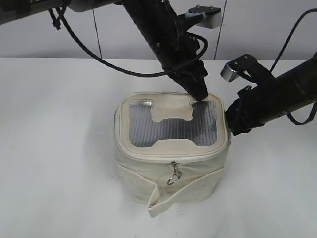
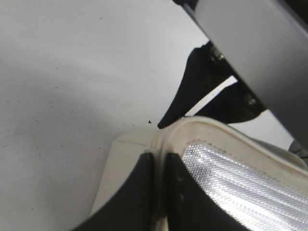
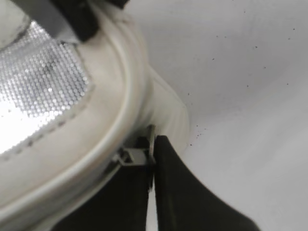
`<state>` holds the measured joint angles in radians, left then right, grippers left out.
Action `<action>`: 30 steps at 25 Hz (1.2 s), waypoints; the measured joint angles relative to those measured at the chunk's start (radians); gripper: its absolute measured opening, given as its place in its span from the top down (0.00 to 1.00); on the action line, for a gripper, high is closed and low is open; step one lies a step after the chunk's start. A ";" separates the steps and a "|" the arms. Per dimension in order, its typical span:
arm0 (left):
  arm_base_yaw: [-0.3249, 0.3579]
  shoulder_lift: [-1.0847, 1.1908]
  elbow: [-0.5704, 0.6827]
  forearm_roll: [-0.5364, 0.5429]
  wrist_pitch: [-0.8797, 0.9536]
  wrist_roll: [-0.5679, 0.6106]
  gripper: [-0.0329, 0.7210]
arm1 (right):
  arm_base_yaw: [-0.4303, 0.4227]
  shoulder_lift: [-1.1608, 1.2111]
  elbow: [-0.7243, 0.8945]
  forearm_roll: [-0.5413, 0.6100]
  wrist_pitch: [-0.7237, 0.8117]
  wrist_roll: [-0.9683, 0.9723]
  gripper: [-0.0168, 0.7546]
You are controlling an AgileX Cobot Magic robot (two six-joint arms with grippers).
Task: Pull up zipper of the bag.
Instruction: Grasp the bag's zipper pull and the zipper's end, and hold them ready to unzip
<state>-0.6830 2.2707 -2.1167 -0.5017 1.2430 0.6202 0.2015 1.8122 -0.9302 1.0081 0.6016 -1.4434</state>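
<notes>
The cream bag (image 1: pixel 148 173) stands mid-table, its lid with the grey mesh window (image 1: pixel 171 124) facing up. The zipper track (image 1: pixel 148 157) runs round the lid rim. One silver slider with a ring pull (image 1: pixel 174 174) hangs at the front. My left gripper (image 1: pixel 199 95) reaches over to the lid's far right corner. In the left wrist view it (image 2: pixel 160 161) is shut, pinching the lid rim (image 2: pixel 192 127). My right gripper (image 1: pixel 232 121) is at the bag's right side. In the right wrist view it (image 3: pixel 153 151) is shut on the second slider's pull, beside the slider (image 3: pixel 131 157).
The bag stands on a white table (image 1: pixel 59 148) with a grey wall behind it. A loose cream strap (image 1: pixel 163 201) hangs down the bag's front. A black cable (image 1: pixel 99 57) loops under the left arm. The right arm's camera mount (image 1: pixel 237 67) sits beside the bag.
</notes>
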 joint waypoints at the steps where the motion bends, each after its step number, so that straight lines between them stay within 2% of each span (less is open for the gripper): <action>1: 0.000 0.000 0.000 0.000 0.000 0.000 0.90 | 0.000 0.000 0.000 0.000 0.000 0.010 0.95; 4: 0.000 0.000 0.000 0.000 0.000 0.000 0.90 | 0.000 -0.009 0.000 -0.017 0.000 0.071 0.97; 17: 0.000 -0.001 0.000 0.000 0.002 -0.001 0.90 | 0.001 -0.134 0.000 -0.271 0.097 0.415 0.97; 30: 0.000 -0.001 0.000 -0.005 0.007 -0.001 0.90 | 0.001 -0.191 0.000 -0.374 0.273 0.564 0.97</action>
<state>-0.6830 2.2696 -2.1167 -0.5072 1.2498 0.6193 0.2025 1.6214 -0.9302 0.6345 0.8749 -0.8796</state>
